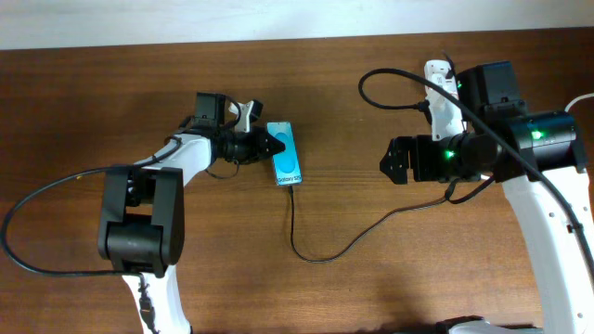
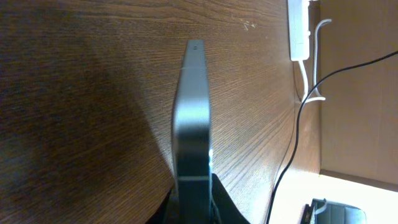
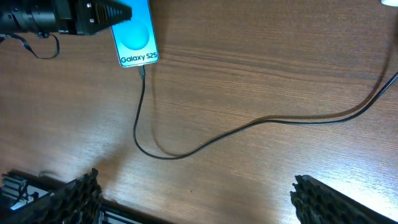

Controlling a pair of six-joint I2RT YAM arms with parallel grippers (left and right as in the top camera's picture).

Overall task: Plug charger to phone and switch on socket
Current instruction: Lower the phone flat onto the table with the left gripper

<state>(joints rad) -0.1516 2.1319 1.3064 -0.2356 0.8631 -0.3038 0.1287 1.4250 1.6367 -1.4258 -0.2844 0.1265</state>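
**One phone, one charger, one socket, two arms**

At the brown tabletop I count one phone, one charger, one socket and two arms. The phone is held tilted, just off the tabletop, left of the middle, with its cyan screen facing up. The left arm reaches it from the left, and the left jaws are closed on the phone at its long edge. The charger runs from the phone's lower short edge, makes a loop toward the front of the tabletop, then goes right and passes under the right arm. The socket lies at the far right, partly covered by this arm. The right jaws are wide open, holding nothing, well apart from the phone.

The right wrist view shows what the overhead view does not: the words "Galaxy S25" are easy to read on the phone, and the small black plug tip meets the short edge just under these words. Its two dark fingers stand at the lower corners, with bare tabletop between them.

The left wrist view shows the phone from the edge only, as a thin grey strip between the closed jaws. Behind it are one end of the socket, one thick white cord and the black charger. I cannot tell the position of the socket's switch in any view.
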